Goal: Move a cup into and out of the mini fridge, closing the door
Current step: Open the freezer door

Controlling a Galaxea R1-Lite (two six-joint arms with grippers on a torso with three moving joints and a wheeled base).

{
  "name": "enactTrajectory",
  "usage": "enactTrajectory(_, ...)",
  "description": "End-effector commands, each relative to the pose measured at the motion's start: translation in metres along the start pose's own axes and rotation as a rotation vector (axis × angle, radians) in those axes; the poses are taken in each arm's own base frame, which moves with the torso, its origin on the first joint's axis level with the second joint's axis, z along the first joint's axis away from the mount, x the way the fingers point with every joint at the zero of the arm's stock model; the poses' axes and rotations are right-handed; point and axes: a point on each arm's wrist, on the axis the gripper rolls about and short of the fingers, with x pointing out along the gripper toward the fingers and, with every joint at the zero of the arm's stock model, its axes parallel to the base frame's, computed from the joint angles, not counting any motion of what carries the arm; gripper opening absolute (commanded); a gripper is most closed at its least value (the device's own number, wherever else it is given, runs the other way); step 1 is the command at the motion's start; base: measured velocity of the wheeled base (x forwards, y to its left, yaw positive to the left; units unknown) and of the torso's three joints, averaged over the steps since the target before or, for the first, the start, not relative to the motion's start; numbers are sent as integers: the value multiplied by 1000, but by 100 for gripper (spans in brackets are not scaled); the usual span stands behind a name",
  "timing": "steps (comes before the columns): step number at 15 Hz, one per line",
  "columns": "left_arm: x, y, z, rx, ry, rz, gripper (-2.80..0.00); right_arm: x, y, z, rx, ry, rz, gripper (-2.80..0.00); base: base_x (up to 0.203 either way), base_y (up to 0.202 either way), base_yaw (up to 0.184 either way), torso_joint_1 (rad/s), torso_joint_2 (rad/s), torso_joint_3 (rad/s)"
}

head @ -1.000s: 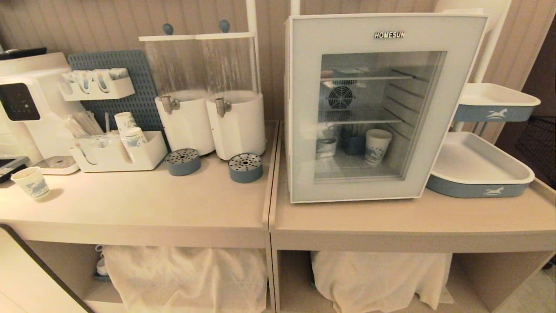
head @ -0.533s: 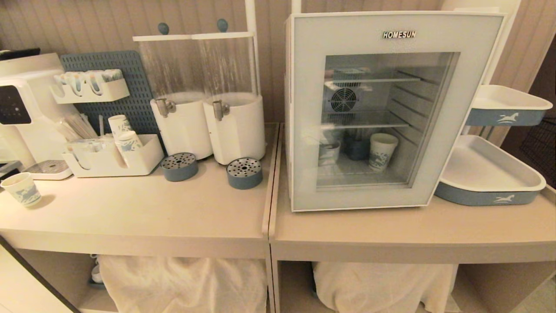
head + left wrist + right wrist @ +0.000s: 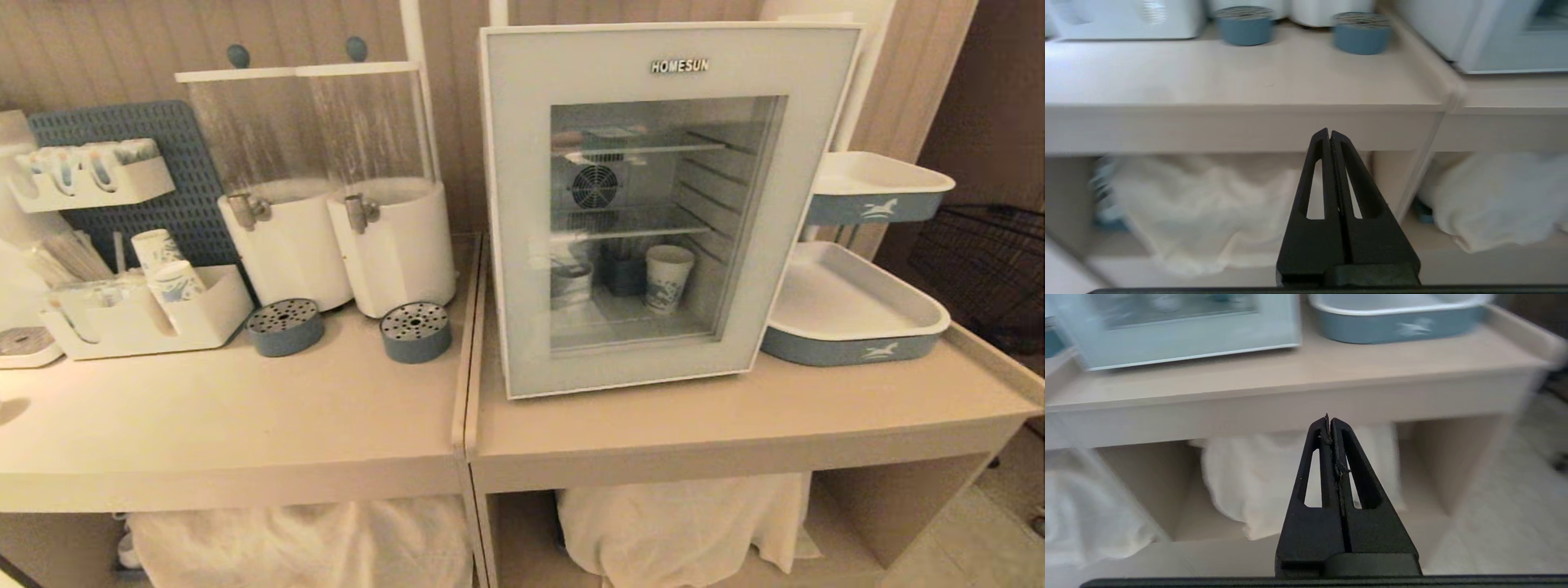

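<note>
Fridge [image 3: 522, 204] sits on the tabletop [image 3: 735, 416], door [image 3: 637, 359] closed. Inside, cup [image 3: 571, 284] sits left of a paper cup [image 3: 668, 278]. Left hand [image 3: 1329, 132] and right hand [image 3: 1329, 419] are apart, each closed, holding nothing.

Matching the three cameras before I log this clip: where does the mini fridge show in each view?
Head view: the mini fridge stands right of centre on the right-hand counter, its door shut.
Left wrist view: only its lower corner shows, in the upper right.
Right wrist view: its lower front fills the upper left.
Shared landmark: the counter's front edge under the fridge, seen in all three.
</note>
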Motion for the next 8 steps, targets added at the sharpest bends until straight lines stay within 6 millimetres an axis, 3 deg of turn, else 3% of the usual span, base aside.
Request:
enactTrajectory(1, 0, 0, 0, -1, -1, 1, -280, 0, 0, 0, 0, 3, 1, -280, -2, 4, -86, 5, 3, 2)
enactTrajectory(8, 0, 0, 0, -1, -1, 1, -280, 0, 0, 0, 0, 3, 1, -280, 0, 0, 0, 0, 0, 0)
